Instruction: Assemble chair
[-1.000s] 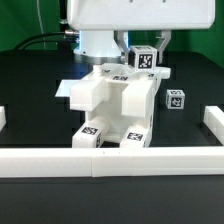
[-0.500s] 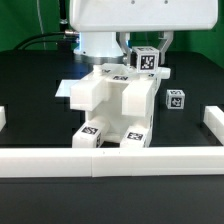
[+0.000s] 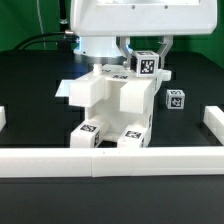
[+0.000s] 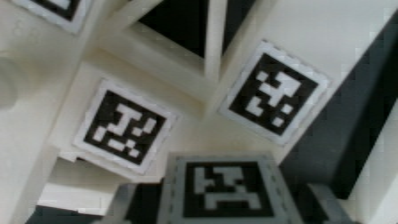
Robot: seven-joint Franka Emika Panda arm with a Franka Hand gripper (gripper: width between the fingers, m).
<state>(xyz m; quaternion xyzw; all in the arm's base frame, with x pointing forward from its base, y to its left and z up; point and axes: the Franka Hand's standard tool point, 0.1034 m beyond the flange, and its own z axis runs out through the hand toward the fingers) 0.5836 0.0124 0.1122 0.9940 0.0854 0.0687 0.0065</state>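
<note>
The small block sits a touch lower than half a second ago, and my arm has sunk with it, so I judge I am seating it onto the top of the half-built chair (image 3: 108, 100), which stands mid-desk (image 3: 30, 100). My claw (image 3: 145, 52) straddles the block, a finger on either side. They pinch it. A spare block (image 3: 176, 99) lies just beside the chair.

Setting: a robotics laboratory test bench. Indicators:
- a black desk (image 3: 30, 95) enclosed by a white border rail (image 3: 110, 160)
- a white robot arm (image 3: 125, 15) positioned above it
- black-and-white square tags (image 3: 146, 66) fixed to the white chair parts (image 3: 105, 100)
- cables (image 3: 45, 40) routed behind the desk
</note>
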